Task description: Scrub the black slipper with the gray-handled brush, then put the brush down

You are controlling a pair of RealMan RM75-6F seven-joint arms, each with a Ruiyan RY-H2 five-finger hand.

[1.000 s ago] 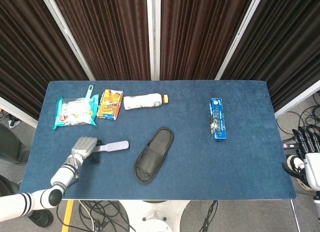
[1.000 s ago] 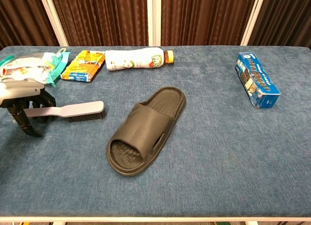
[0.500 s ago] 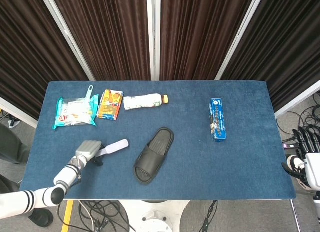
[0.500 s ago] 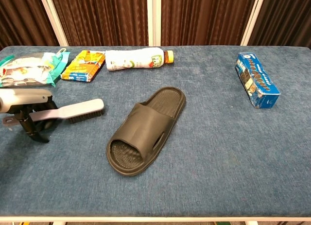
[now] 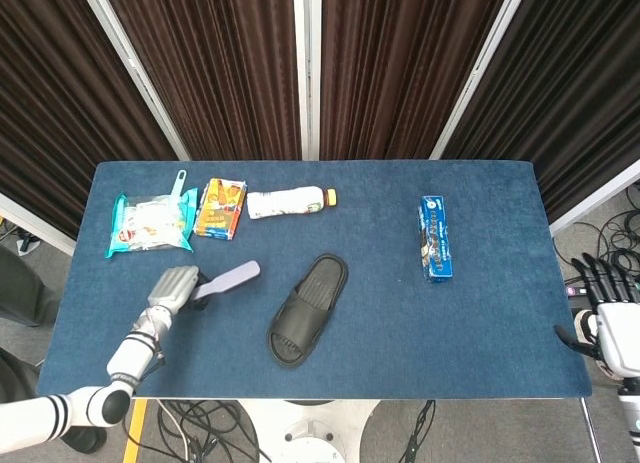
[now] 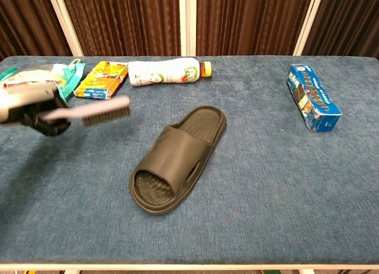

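Head view: left hand (image 5: 174, 286) near the table's (image 5: 500, 313) left edge holds the gray-handled brush (image 5: 228, 279) by its handle, clear of the surface, left of the black slipper (image 5: 307, 308) lying near the front edge. Right hand (image 5: 607, 323), cut off at the frame's right edge beyond the table, has fingers spread, holding nothing.

Chest view: left hand (image 6: 26, 108) is blurred and partly cropped; brush (image 6: 95, 111) bristles face down, slipper (image 6: 176, 158) apart from it.
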